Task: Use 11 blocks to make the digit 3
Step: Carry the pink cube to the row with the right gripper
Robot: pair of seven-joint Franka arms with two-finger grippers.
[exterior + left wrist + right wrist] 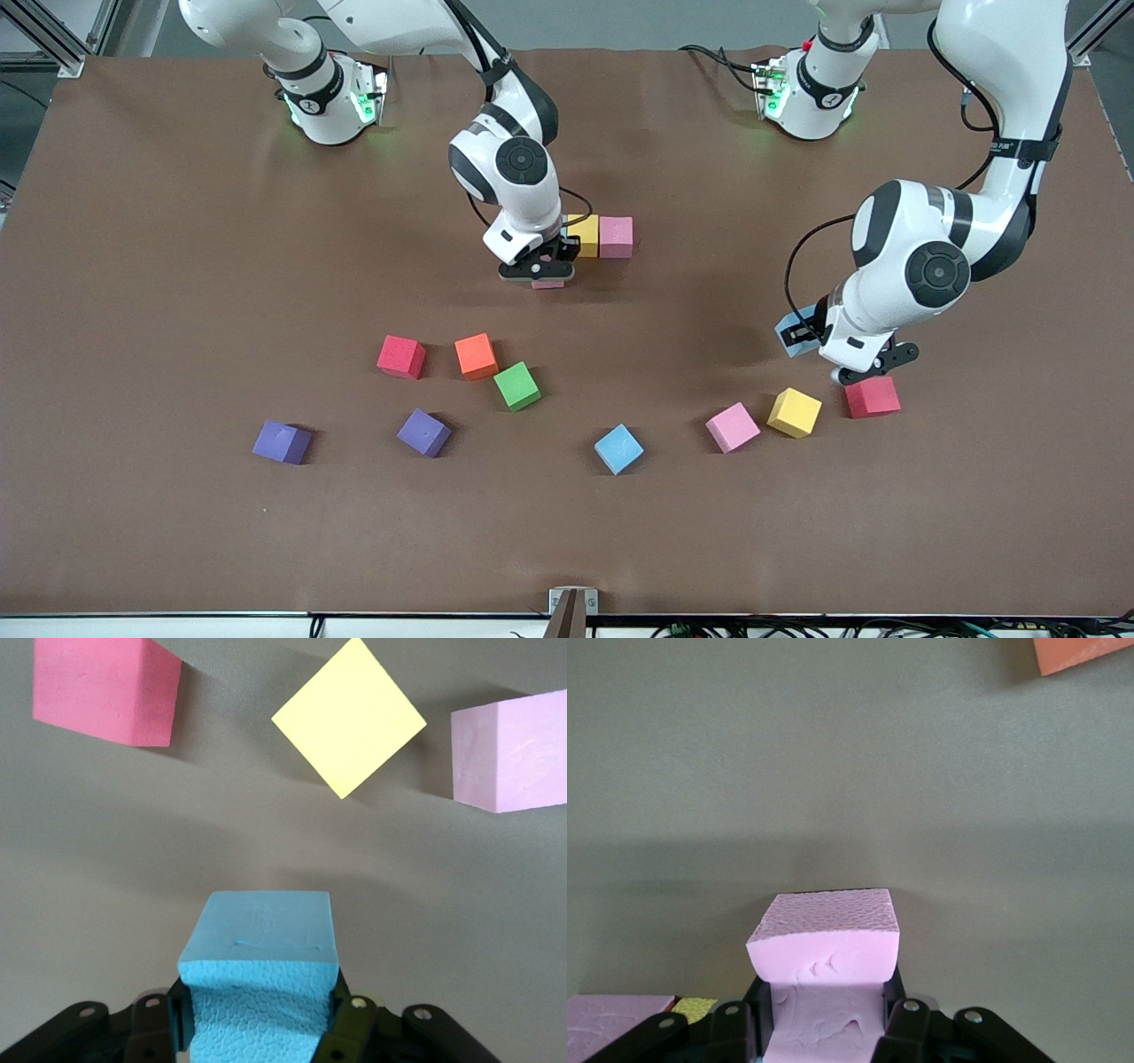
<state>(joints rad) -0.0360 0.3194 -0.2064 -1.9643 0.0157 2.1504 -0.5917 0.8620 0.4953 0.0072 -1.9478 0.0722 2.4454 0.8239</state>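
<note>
My right gripper is shut on a pink block, low over the table beside a yellow block that touches another pink block. In the right wrist view my gripper grips the pink block. My left gripper is shut on a blue block, in the air above a red block, a yellow block and a pink block. In the left wrist view my gripper grips the blue block. The digit 3 does not show.
Loose on the table nearer the front camera lie a red block, an orange block, a green block, a blue block and two purple cubes.
</note>
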